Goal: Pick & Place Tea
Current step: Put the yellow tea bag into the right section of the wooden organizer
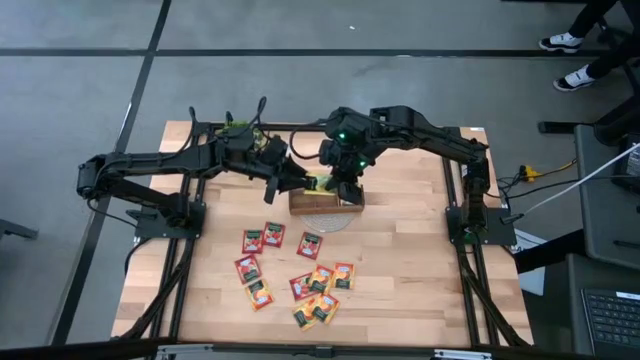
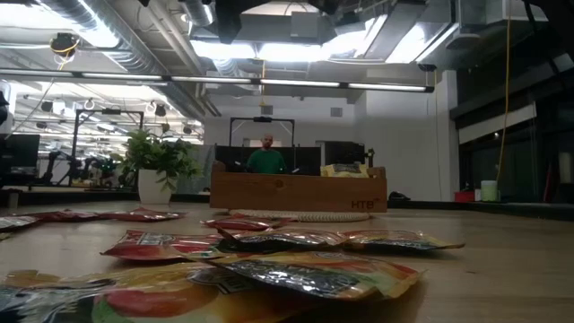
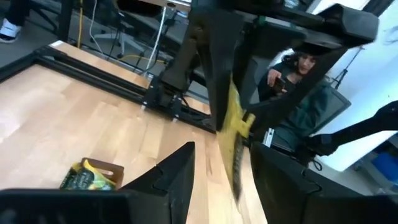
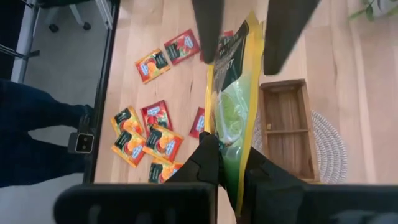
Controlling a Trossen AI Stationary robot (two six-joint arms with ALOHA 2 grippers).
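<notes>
Pale wooden planks made up the table [image 1: 400, 260], which stood in an open workshop with ceiling strip lights and a seated person beyond its far edge. We saw both dark arms meeting over the long brown wooden tray [image 1: 327, 205], set on a round woven mat [image 1: 326, 219] near the table's middle. The right gripper [image 4: 231, 163] hung above the tray with its jaws clamped on a yellow-green tea sachet [image 4: 231, 93], gripping one end of it. The left gripper [image 3: 222, 165] faced it from the left, its fingers [image 3: 179, 169] apart with the same sachet's edge [image 3: 234, 124] running between them; we could not tell whether they touched it. Another yellow-green sachet [image 3: 92, 175] already stood in the tray. Red and orange square sachets [image 1: 300, 272] lay scattered on the near half of the table, well apart from the tray. A small green potted plant [image 2: 158, 168] stood to the tray's far left.
</notes>
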